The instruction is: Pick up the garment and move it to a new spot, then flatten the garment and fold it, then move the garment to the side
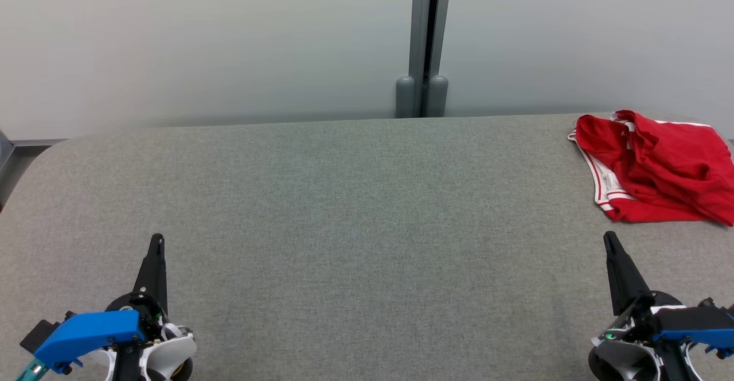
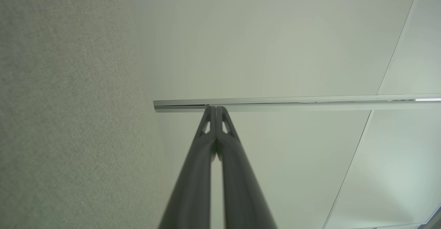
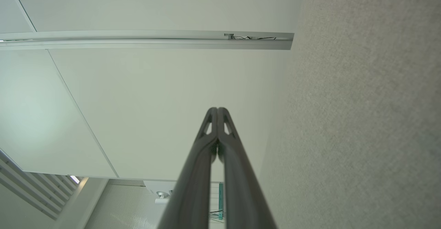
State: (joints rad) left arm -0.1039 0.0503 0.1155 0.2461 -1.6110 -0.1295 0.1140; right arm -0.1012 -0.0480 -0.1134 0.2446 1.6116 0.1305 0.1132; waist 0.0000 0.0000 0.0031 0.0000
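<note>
While a wide grey table (image 1: pixel 344 226) spans the view, a red garment (image 1: pixel 659 168) with white trim lies rumpled at its far right edge. That fits clothing awaiting pickup, or clothing set aside after a loose fold. The left gripper (image 1: pixel 156 243) and right gripper (image 1: pixel 610 243) sit near the front corners, fingers pressed together, holding nothing.

- Tabletop (image 1: pixel 355 226): grey woven cloth covering, matt and slightly rough.
- Garment (image 1: pixel 659 168): soft red cloth, matt, with white striped trim.
- Left claw (image 1: pixel 156 238) and right claw (image 1: pixel 609 237): dark matt plastic.
- Wall panels (image 1: pixel 200 42): smooth, pale.
- Post (image 1: pixel 427 37): grey metal, smooth.
</note>
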